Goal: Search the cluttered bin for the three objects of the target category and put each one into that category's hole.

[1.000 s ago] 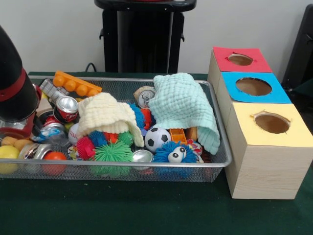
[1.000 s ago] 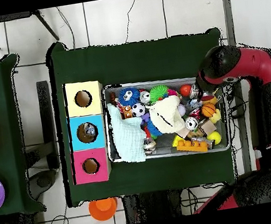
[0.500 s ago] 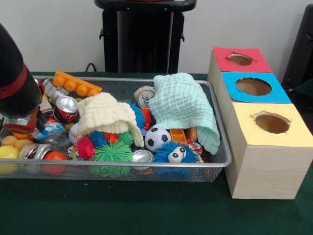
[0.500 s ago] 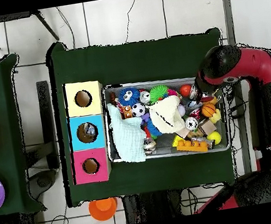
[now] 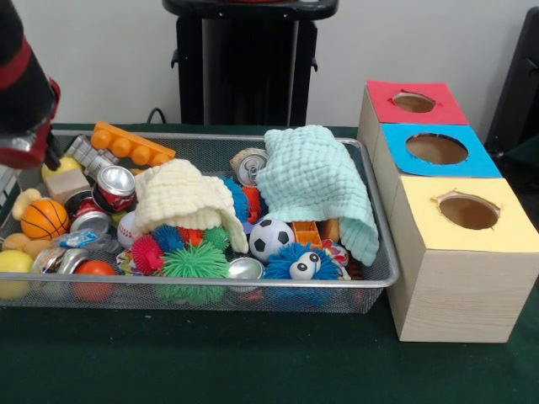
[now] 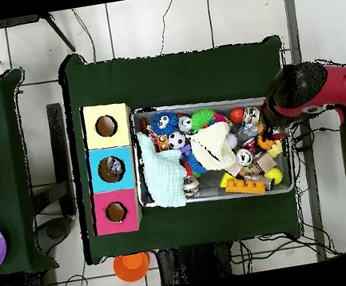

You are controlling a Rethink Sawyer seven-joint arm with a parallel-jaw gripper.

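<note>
A wire mesh bin (image 5: 370, 210) holds a jumble of toys. A soccer ball (image 5: 271, 238), a small basketball (image 5: 44, 218), a baseball (image 5: 126, 229) and a red ball (image 5: 94, 269) lie among soda cans (image 5: 115, 187), spiky balls (image 5: 194, 263) and an orange brick (image 5: 132, 145). A mint cloth (image 5: 316, 181) and a cream cloth (image 5: 181, 198) cover part of the heap. My gripper (image 5: 29, 151) hangs above the bin's left end, clear of the toys. In the overhead view the gripper (image 6: 274, 120) sits over the bin's right edge (image 6: 289, 147).
Beside the bin stand three boxes with round holes: red (image 5: 383, 94), blue (image 5: 396, 139) and yellow (image 5: 421, 215). In the overhead view something grey shows inside the blue box's hole (image 6: 111, 169). Green cloth (image 5: 253, 353) covers the table.
The arm has lifted up and drawn back from the bin's end. The small basketball and a wooden block it hid now show.
</note>
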